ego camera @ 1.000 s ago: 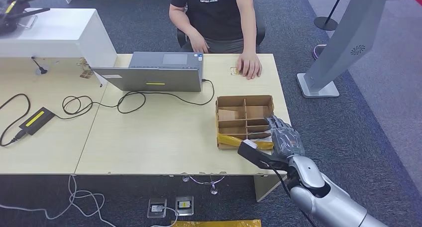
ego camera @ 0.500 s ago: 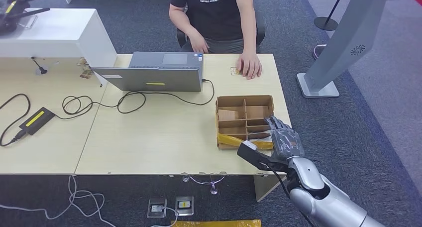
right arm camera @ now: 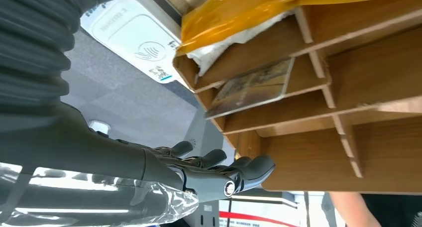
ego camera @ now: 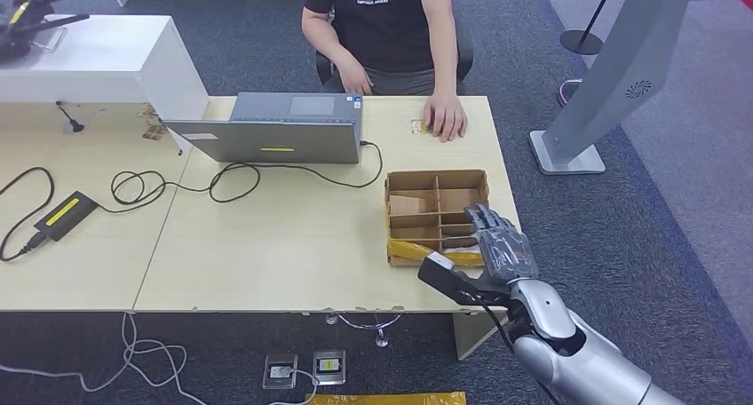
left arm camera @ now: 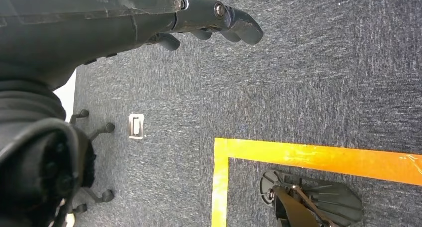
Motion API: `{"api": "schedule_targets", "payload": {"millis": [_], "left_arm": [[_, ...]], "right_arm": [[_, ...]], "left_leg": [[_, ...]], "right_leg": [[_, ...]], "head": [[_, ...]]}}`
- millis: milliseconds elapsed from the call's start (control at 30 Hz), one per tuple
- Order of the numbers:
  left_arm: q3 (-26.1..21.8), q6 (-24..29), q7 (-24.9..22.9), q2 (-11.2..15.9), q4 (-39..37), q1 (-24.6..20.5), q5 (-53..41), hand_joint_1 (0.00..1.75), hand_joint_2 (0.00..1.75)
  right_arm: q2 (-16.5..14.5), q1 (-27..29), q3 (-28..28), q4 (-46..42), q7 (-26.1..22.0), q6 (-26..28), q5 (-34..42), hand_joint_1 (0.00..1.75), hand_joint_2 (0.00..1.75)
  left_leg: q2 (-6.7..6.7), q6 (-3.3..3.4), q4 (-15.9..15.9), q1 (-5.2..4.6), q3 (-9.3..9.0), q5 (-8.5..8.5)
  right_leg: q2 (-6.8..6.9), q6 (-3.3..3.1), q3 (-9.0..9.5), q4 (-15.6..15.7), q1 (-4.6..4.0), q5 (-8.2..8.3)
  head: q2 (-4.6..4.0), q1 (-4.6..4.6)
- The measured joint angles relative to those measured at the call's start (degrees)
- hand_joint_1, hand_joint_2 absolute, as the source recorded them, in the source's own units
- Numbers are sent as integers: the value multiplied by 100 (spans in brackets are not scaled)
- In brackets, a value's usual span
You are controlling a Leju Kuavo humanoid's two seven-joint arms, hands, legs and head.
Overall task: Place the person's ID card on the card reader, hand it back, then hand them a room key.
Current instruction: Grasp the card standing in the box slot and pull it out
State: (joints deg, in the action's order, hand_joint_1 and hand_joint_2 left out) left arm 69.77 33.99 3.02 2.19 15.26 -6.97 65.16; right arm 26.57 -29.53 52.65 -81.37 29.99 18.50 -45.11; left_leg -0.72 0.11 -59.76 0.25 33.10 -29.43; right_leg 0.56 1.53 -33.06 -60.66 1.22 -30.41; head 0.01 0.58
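The right hand (ego camera: 504, 245) hovers, fingers (ego camera: 486, 220) spread, over the divided cardboard box (ego camera: 435, 211).

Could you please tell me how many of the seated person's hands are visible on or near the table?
2: one hand lies flat on the light wooden table over a small card; the other hand sits behind the grey laptop.

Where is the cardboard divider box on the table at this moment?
In the head view, the cardboard divider box sits near the table's right front corner, with the robot's right hand at its right front edge.
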Motion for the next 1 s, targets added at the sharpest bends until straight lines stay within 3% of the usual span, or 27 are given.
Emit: {"api": "schedule_targets", "payload": {"millis": [1000], "left_arm": [[0, -68, 110, -13, 0, -4, 13, 0, 0]], "right_arm": [[-542, -197, -3, 575, -392, 170, -121, 0, 175]], "left_leg": [[-1, 0, 0, 1, 0, 0]], "right_leg": [[1, -1, 0, 0, -1, 0]], "head": [[0, 1]]}}
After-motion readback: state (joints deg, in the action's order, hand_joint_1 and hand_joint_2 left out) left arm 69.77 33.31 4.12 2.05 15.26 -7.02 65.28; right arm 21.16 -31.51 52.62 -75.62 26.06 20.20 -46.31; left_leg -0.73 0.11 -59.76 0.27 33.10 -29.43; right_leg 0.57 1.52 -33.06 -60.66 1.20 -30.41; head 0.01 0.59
